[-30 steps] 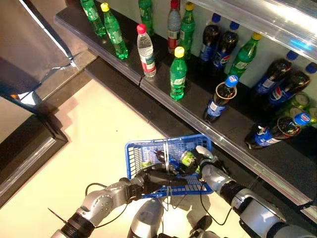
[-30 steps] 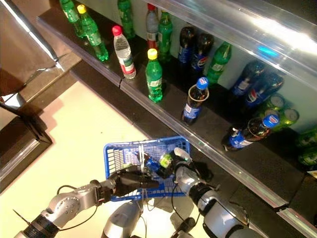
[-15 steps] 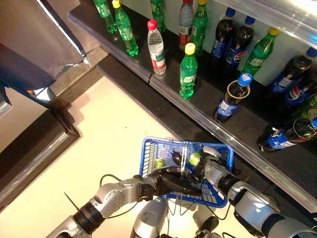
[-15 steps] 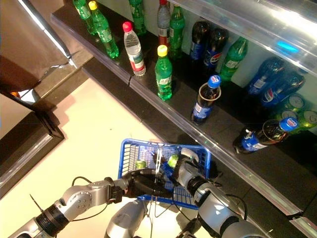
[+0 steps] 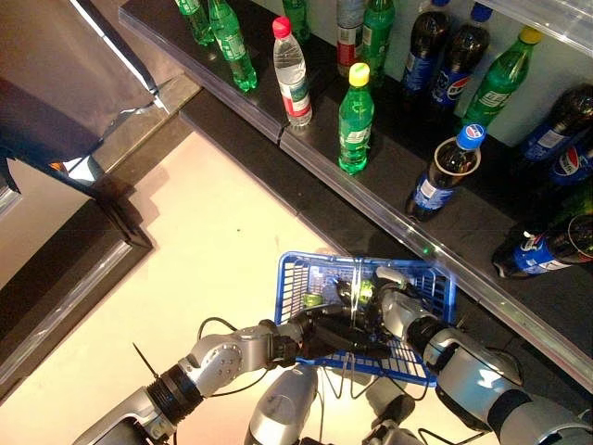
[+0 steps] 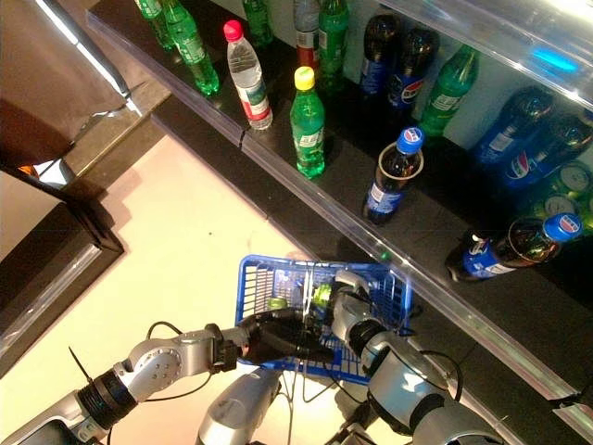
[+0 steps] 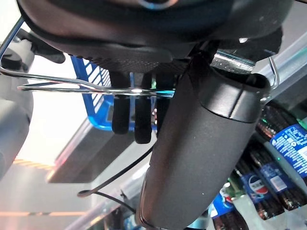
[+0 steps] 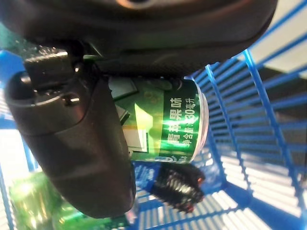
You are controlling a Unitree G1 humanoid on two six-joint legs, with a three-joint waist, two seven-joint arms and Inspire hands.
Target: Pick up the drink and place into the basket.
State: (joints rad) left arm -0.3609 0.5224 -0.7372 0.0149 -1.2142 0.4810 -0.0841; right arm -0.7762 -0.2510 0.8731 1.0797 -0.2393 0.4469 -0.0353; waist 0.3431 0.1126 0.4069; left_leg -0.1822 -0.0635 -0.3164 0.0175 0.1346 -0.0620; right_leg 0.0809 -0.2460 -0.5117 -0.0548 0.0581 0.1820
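A blue plastic basket (image 5: 289,289) with a wire handle (image 7: 57,87) hangs low in front of the shelf. My left hand (image 5: 326,334) comes in from the lower left, its fingers (image 7: 135,120) curled over that handle. Inside the basket, my right hand (image 5: 398,311) is shut on a green drink can (image 8: 165,125), its thumb (image 8: 76,143) across the can's side. The can (image 5: 365,291) sits just below the basket's rim. Under it lie another green can (image 5: 312,299) and a dark bottle (image 8: 176,186).
A dark shelf (image 5: 371,215) runs diagonally behind the basket with several upright bottles: a water bottle (image 5: 292,79), a green bottle with a yellow cap (image 5: 355,116) and a cola bottle (image 5: 443,176). A cola bottle (image 5: 542,252) stands upright at the right.
The whole picture has shifted, so the camera moved. My right hand with the green can has stayed at about the same spot in the basket. My left hand keeps the handle.
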